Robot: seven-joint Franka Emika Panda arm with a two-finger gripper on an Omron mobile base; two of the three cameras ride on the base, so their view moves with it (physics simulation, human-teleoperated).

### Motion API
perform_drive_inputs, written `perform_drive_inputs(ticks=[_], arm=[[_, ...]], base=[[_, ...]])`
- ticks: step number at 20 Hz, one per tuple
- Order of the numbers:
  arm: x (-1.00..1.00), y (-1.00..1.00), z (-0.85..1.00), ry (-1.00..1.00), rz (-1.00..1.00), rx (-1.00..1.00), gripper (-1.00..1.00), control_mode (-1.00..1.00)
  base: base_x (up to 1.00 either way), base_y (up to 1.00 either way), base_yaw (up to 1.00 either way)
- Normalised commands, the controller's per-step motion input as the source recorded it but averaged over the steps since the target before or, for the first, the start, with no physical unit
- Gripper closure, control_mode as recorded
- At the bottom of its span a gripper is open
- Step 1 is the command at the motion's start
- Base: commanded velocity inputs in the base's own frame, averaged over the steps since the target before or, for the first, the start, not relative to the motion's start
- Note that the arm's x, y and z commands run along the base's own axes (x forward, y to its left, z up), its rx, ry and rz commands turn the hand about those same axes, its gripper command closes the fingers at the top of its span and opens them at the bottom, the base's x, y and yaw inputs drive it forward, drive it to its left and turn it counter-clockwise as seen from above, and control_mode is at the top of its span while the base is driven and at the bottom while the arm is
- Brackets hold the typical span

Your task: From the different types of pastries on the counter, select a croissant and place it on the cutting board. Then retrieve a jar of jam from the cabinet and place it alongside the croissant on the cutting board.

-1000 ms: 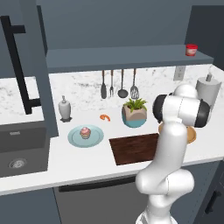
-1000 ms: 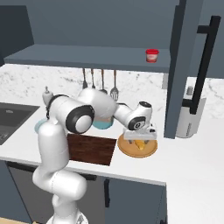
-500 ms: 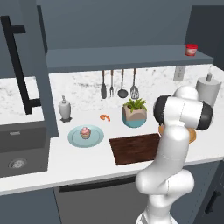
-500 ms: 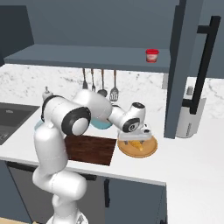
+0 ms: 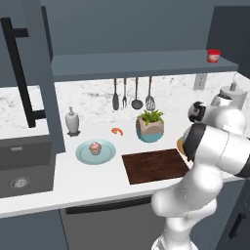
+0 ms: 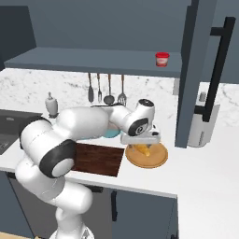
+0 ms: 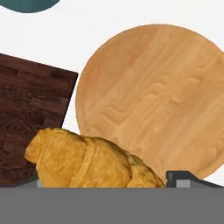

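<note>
Gripper (image 6: 141, 144) clamped on croissant (image 7: 87, 161), lifted just above round wooden disc (image 7: 153, 98) right of cutting board (image 6: 97, 159). Croissant not yet on board. Jar of jam (image 6: 162, 59) on cabinet (image 5: 141, 63) shelf, untouched. Both placements left.

cutting board (image 5: 155, 166): bare | potted plant (image 5: 150, 126) close behind
</note>
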Motion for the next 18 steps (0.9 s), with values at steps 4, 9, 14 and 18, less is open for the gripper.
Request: perform_drive_inputs(ticks=[4,9,14,18], arm=[[-0.9,0.71,0.08,-0.01,0.0,-0.01,1.0,-1.0],[-0.8,0.86,0.0,0.0,0.0,-0.02,1.0,-1.0],[-0.58,0.86,0.0,0.04,0.0,-0.02,1.0,-1.0],[-0.09,0.79,-0.12,0.02,0.01,-0.01,1.0,-1.0]], base=[[0.0,0.0,0.0],[0.0,0.0,0.0],[0.0,0.0,0.0],[0.0,0.0,0.0]])
